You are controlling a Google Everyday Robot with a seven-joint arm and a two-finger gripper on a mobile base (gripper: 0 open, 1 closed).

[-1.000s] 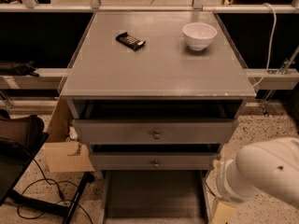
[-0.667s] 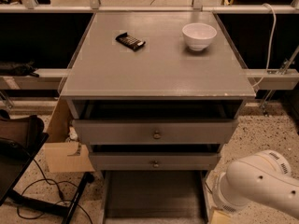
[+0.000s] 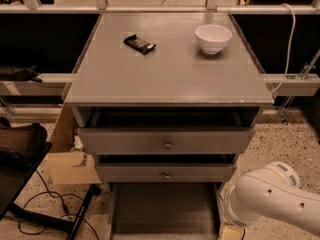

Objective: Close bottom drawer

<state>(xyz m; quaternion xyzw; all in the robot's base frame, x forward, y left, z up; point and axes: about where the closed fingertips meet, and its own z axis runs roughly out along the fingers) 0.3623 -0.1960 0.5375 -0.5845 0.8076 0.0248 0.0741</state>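
Off the worktop's left edge, a box (image 3: 70,166) sat on the floor against the cabinet, just as it had 1 s before. On the worktop (image 3: 170,81), a dark bar (image 3: 139,43) lay toward the far left corner and a white bowl (image 3: 213,38) toward the far right corner; neither had moved.

Under the near edge, the top drawer (image 3: 167,141) and middle drawer (image 3: 165,174) each stood slightly out, unchanged. Below them the bottom drawer (image 3: 165,209) was pulled well out toward the camera. Its dark inside lay bare and its front sat at or past the lower edge of view. It had not shifted at all.

The 1 change was below the near right corner. The white arm (image 3: 272,199) had sunk lower, just beside the drawer's right side. The gripper was out of view, likely below that arm link, so I cannot tell whether it was wide or narrow.

This looked like the approach only, with the arm probably dropping to bring the gripper level with the drawer front. No push had started, and the whole closing travel was left to do.
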